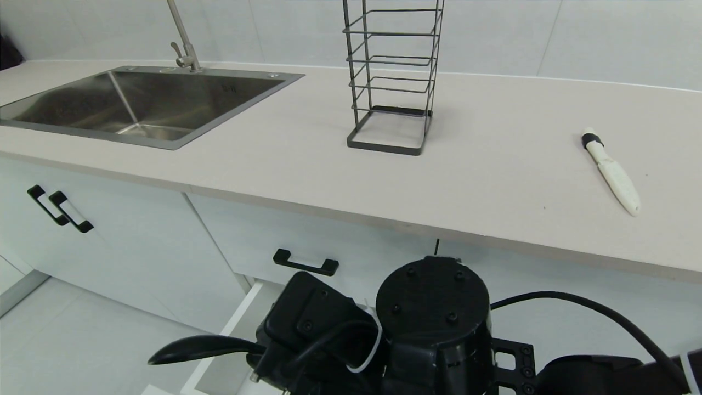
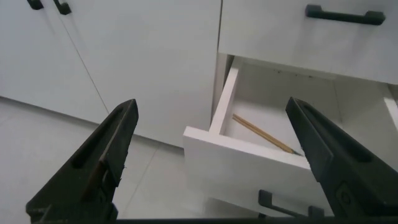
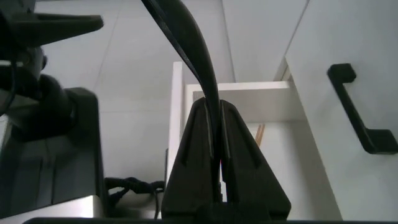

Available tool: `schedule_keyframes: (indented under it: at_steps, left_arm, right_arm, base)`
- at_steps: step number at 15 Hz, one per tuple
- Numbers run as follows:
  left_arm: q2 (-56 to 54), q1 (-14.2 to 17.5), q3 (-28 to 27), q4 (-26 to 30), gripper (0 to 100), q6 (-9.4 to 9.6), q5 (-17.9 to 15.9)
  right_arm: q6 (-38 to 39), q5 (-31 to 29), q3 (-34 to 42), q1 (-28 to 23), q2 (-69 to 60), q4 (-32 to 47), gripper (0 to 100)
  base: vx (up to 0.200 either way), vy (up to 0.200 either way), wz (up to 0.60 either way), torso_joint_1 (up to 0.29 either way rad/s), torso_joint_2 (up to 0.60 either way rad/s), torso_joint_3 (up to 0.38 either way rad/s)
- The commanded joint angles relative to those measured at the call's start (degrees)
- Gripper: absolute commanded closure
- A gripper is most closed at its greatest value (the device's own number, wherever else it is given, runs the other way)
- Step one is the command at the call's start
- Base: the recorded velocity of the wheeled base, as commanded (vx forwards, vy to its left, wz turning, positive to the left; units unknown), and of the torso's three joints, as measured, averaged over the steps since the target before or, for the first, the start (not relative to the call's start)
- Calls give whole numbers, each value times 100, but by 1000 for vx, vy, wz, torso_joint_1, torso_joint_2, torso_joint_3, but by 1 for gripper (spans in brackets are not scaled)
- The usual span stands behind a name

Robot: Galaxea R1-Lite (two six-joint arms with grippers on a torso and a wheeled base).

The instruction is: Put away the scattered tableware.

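Observation:
My right gripper [image 3: 214,115] is shut on the handle of a black spoon [image 3: 186,43]. It holds the spoon above an open white drawer [image 3: 177,124] below the counter. From the head view the spoon [image 1: 203,346] sticks out leftward from the right gripper [image 1: 258,351], over the drawer's [image 1: 236,323] left edge. A pair of wooden chopsticks [image 2: 264,134] lies inside the drawer [image 2: 217,140]. My left gripper [image 2: 211,109] is open and holds nothing, facing the drawer from the front. A white knife [image 1: 611,173] with a black band lies on the counter at the right.
A black wire rack [image 1: 392,77] stands mid-counter. A steel sink [image 1: 142,101] with a tap is at the left. Closed cabinet doors and a shut drawer with a black handle [image 1: 305,263] sit under the counter.

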Motion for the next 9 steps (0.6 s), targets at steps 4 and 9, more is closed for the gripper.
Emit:
schedule_keyframes:
  at_steps: [4,9]
  left_arm:
    - [0,2,0,-2,0,-2,9]
    - [0,2,0,-2,0,-2,9]
  right_arm:
    - [-41,70,12,20,-83,395,100]
    - [-50,299,56,-217,-936,1274,100]
  base:
    - [0,0,0,-231,328,146]
    - [0,0,0,-46,218,71]
